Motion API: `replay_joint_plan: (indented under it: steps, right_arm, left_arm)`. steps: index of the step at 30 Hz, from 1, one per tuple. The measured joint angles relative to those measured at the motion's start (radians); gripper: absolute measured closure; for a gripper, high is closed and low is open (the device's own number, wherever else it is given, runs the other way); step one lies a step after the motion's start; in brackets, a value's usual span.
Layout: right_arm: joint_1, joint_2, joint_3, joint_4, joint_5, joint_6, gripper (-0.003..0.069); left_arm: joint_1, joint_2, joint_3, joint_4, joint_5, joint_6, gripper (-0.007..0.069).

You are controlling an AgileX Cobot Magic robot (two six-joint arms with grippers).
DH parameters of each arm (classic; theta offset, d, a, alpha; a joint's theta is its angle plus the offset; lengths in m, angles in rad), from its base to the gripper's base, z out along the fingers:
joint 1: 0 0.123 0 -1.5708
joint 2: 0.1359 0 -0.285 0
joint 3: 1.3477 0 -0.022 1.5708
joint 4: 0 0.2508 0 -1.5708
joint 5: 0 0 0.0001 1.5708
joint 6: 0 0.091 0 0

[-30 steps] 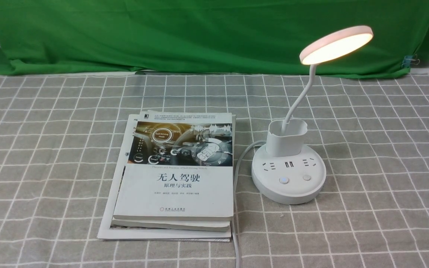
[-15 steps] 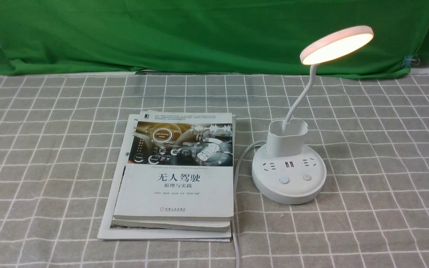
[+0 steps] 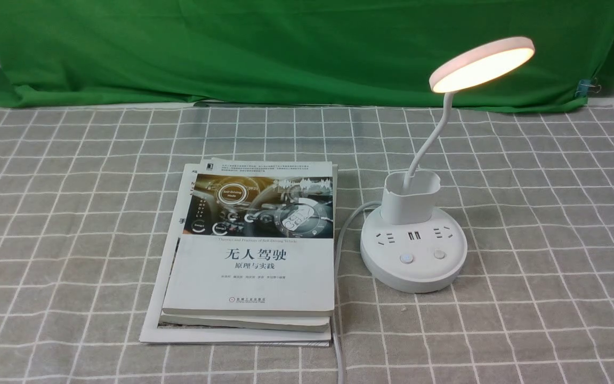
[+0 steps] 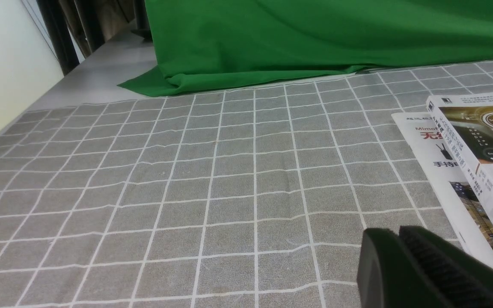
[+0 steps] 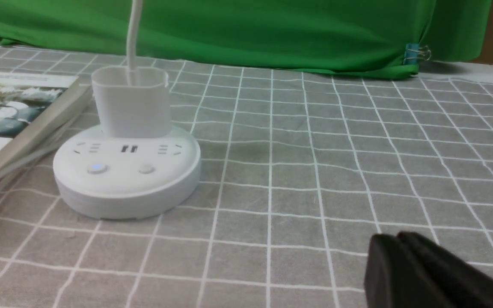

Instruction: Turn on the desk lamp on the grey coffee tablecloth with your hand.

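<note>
The white desk lamp (image 3: 413, 256) stands on the grey coffee tablecloth (image 3: 552, 240), right of centre. Its disc head (image 3: 481, 63) glows warm white. In the right wrist view the lamp's base (image 5: 126, 188) shows two buttons, and the left button (image 5: 96, 168) glows faintly blue. My right gripper (image 5: 394, 237) hovers low over the cloth, well apart from the base, fingers slightly open and empty. My left gripper (image 4: 397, 232) is shut and empty, above the cloth beside the books. Neither hand appears in the front view.
A stack of books (image 3: 253, 250) lies left of the lamp, with the lamp's white cable (image 3: 339, 256) running between them toward the front edge. A green cloth (image 3: 285, 48) covers the back, with a blue binder clip (image 3: 584, 87) at its right end.
</note>
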Motion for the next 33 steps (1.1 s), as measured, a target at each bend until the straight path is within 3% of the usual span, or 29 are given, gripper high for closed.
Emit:
replay_joint_plan:
  steps: [33]
  right_arm:
    - [-0.001,0.000,0.000,-0.002,0.000,0.000,0.0520]
  left_arm:
    - [0.000,0.000,0.000,0.000,0.000,0.000,0.0606]
